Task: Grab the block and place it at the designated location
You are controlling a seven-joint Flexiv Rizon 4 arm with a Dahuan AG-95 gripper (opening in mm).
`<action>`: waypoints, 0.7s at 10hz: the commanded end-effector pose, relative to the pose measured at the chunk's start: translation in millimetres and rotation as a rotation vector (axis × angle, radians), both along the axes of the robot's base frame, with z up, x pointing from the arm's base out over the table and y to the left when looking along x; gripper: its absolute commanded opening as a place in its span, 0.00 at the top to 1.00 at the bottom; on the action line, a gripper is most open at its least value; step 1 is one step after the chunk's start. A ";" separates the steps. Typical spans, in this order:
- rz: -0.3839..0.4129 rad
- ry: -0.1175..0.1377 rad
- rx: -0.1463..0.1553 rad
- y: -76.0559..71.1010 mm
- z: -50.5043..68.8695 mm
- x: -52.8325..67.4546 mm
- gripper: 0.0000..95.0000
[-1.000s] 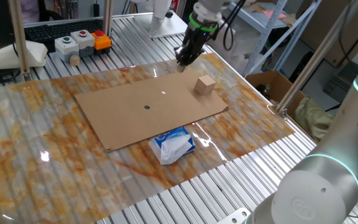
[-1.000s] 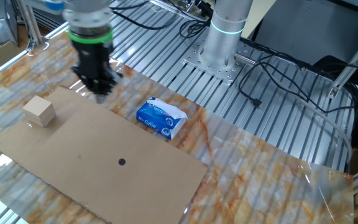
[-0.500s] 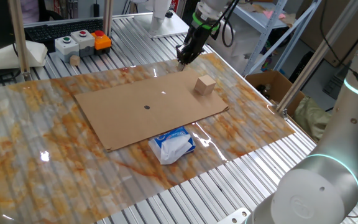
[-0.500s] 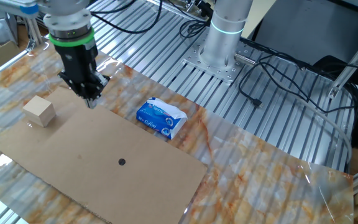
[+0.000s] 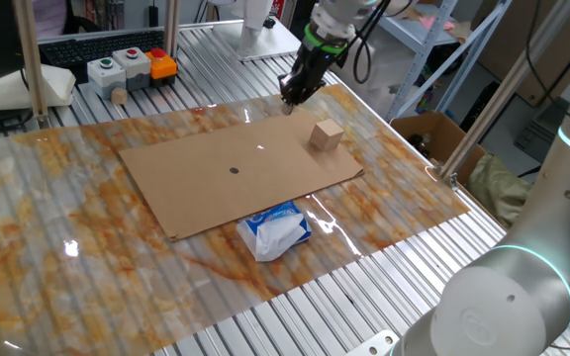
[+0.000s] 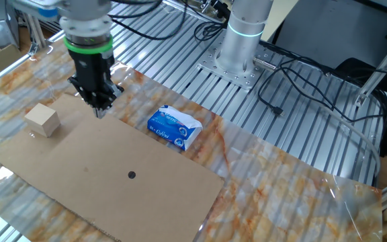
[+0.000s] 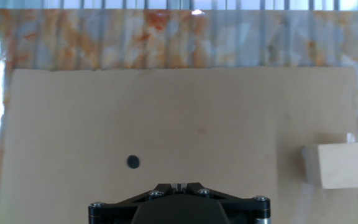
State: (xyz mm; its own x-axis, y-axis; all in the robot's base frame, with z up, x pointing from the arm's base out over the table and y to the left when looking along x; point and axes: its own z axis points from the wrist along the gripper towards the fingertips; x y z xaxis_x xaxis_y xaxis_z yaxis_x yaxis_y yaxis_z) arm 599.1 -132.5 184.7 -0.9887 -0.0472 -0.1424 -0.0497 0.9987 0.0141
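Some wording can be partly made out on the blue-and-white packet (image 6: pixel 174 127); print is present on its top face but not clear enough to read in full. The button box (image 5: pixel 130 64) at the far edge of the counter (image 5: pixel 47 208) shows red, green and orange caps, with no readable labels. The block (image 5: pixel 327 134) and the cardboard sheet (image 5: pixel 206 188) carry no writing.

The gripper (image 6: pixel 100 109) hangs over the sheet, tips pointing down. In both fixed views the fingers (image 5: pixel 291 96) come to a single narrow point with no gap seen between them; they appear closed together and hold nothing. They touch neither block nor packet. In the hand view only the black base of the gripper (image 7: pixel 179 202) shows at the bottom of the frame; the tips cannot be seen there.

The block (image 6: pixel 43 120) rests flat on the sheet near the middle of one short edge, apart from the gripper. It is a cube with no long axis. In the hand view the block (image 7: pixel 335 165) lies at the right, its edges turned slightly off the sheet's edges.

The dot (image 7: pixel 133 162) sits near the middle of the sheet, well apart from the block and uncovered. The dot (image 6: pixel 132 175) lies nearer the gripper than both block and packet. The packet lies on the counter just beside the sheet's long edge.
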 end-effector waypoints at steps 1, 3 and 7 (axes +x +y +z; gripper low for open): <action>0.026 -0.008 -0.050 -0.6 0.3 -1.2 1.00; 0.040 -0.008 -0.046 -0.2 -2.3 -1.1 1.00; 0.025 -0.013 -0.010 -0.2 -2.3 -1.1 1.00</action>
